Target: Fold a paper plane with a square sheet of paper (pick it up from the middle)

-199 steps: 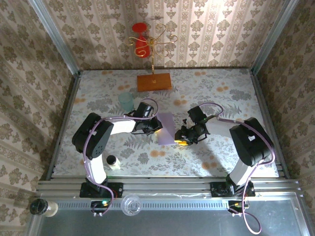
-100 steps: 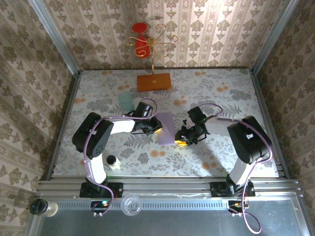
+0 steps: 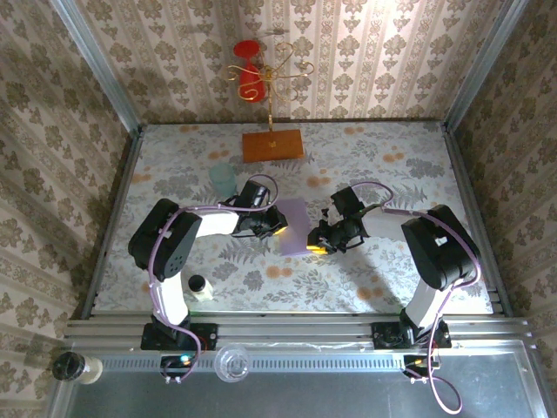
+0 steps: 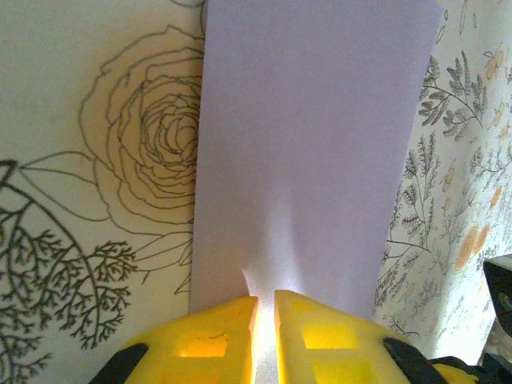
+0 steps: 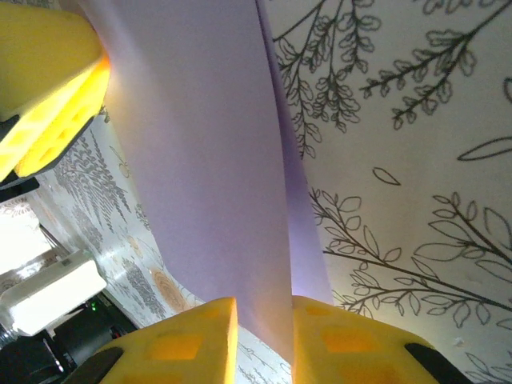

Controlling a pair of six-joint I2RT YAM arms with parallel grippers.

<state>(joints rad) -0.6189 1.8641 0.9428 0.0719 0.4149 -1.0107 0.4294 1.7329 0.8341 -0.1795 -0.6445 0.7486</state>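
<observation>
While left pincer (image 4: 266, 308) sits slightly open at paper (image 4: 308, 144), right pincer (image 5: 264, 316) straddles it, gapped.

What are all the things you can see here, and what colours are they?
paper sheet: one, pale lilac, middle of the table, between the grippers
wooden board: one, orange-brown, far side of the table
stand: one, gold, rising from the board
hanging thing: one, red, on the stand
cup: one, pale teal, far left of the paper
small bottle: one, white with dark cap, near edge, left
table: one, flowery cloth
left gripper: one, yellow, slightly open at the paper's edge
right gripper: one, yellow, fingers slightly apart around the opposite edge
</observation>
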